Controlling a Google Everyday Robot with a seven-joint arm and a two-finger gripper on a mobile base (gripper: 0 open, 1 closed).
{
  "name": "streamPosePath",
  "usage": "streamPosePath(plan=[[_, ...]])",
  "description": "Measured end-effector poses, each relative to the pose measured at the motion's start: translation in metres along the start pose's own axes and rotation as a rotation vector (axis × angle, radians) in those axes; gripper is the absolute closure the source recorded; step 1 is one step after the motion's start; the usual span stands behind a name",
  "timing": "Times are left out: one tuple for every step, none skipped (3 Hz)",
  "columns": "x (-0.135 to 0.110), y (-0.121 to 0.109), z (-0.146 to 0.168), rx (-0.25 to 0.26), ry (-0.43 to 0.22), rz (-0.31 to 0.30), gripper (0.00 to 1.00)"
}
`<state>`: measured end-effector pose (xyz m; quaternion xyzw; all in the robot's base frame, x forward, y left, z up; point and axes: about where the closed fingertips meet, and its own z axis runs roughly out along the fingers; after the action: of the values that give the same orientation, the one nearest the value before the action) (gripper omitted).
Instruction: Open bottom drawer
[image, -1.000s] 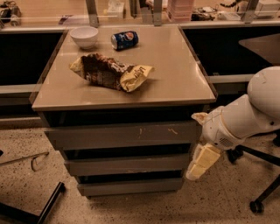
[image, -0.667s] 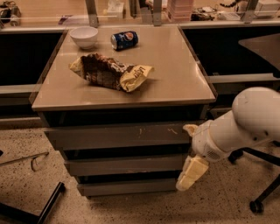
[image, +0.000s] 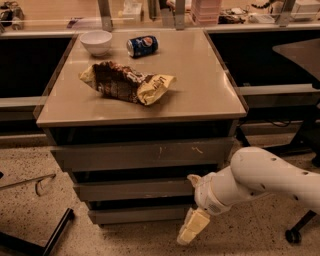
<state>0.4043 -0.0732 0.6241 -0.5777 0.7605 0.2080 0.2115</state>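
Bottom drawer (image: 135, 215) sits low in the frame, centre-left, lowest of 3 gray fronts in the cabinet. Its front is flat and plain w/ no handle, and from here it looks flush w/ the stack, i.e. not pulled out.

My gripper (image: 187, 235) is at bottom centre, in front of that drawer's right end, hanging below the drawer's lower edge and pointing down-left toward the floor (image: 125, 240). I can't tell whether it touches the drawer. The gripper is fully open, though from this angle it reads as one pale block. Nothing seen in its grip.

The white arm (image: 270, 180) comes in from the right edge at mid-lower height, w/ its wrist beside the right end of the middle drawer (image: 130, 190). That front is a bit wider than the bottom one. Above it is the top drawer (image: 125, 155), the largest front, w/ pale scratches right of centre.

The tabletop (image: 200, 90) fills the upper middle of the frame. A crumpled chip bag (image: 125, 82) lies left of centre. A blue can (image: 142, 45) lies on its side toward the back, and a white bowl (image: 96, 41) stands upright just left of the can at the back-left corner, apart from it.

At lower right, part of a wheeled chair base (image: 295, 234) stands on the floor.
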Motion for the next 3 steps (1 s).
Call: streamPosePath(plan=[[0.0,0.0,0.0,0.0,0.0,0.0,0.0],[0.012,0.003,0.037,-0.035,-0.024,0.019,0.0],[0.036,0.018,0.101,-0.068,-0.034,0.065,0.0]])
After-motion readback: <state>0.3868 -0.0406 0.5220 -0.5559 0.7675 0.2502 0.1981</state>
